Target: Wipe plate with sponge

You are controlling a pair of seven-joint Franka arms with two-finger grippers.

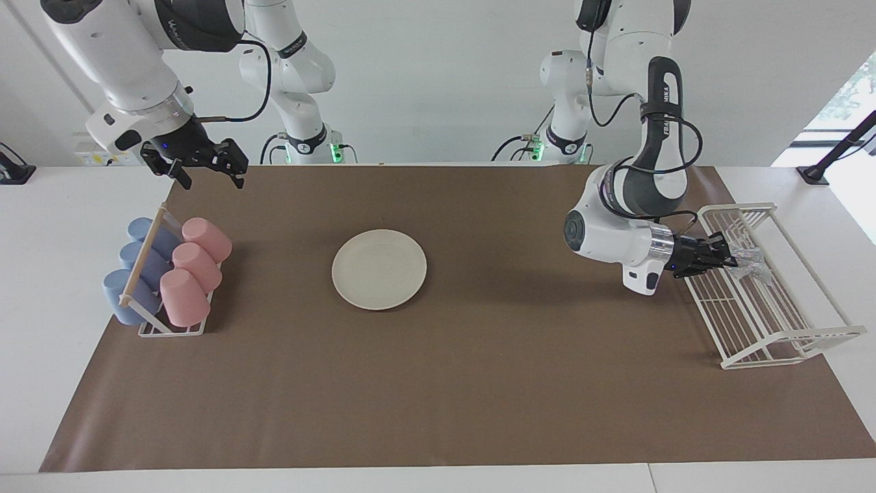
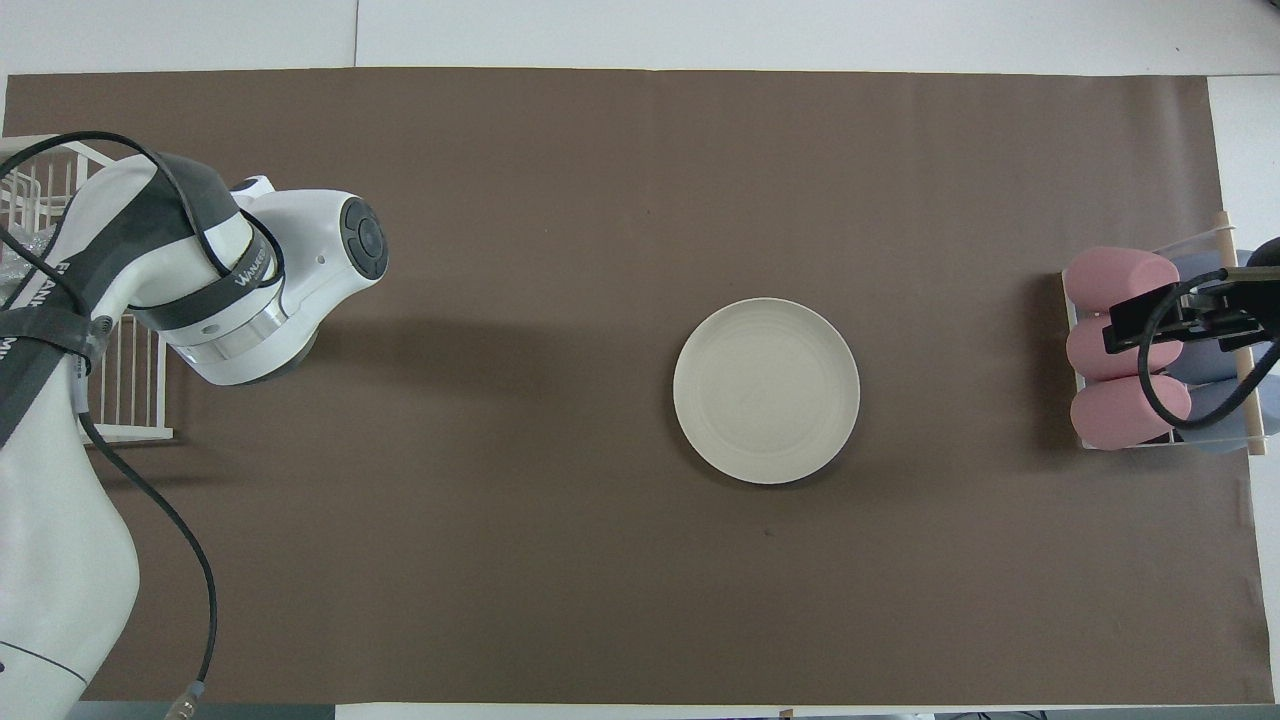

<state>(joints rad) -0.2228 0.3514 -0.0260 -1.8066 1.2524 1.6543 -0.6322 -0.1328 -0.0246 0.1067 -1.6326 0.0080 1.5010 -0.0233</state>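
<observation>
The cream-white plate (image 1: 379, 269) (image 2: 766, 390) lies flat and bare on the brown mat, midway between the two arms. My left gripper (image 1: 729, 259) reaches out sideways at its own end of the table, shut on the silvery crinkled sponge (image 1: 750, 259). The sponge hangs inside the white wire rack (image 1: 787, 339), high over its wire floor. From overhead the left arm hides this gripper, and only a sliver of the sponge (image 2: 14, 266) shows. My right gripper (image 1: 205, 164) hangs open and empty in the air, above the mat's edge beside the cup rack.
A small rack of pink and blue cups (image 1: 168, 270) (image 2: 1130, 350) lying on their sides stands at the right arm's end of the table. The white wire rack (image 2: 125, 400) stands at the left arm's end. The brown mat (image 1: 479, 383) covers most of the table.
</observation>
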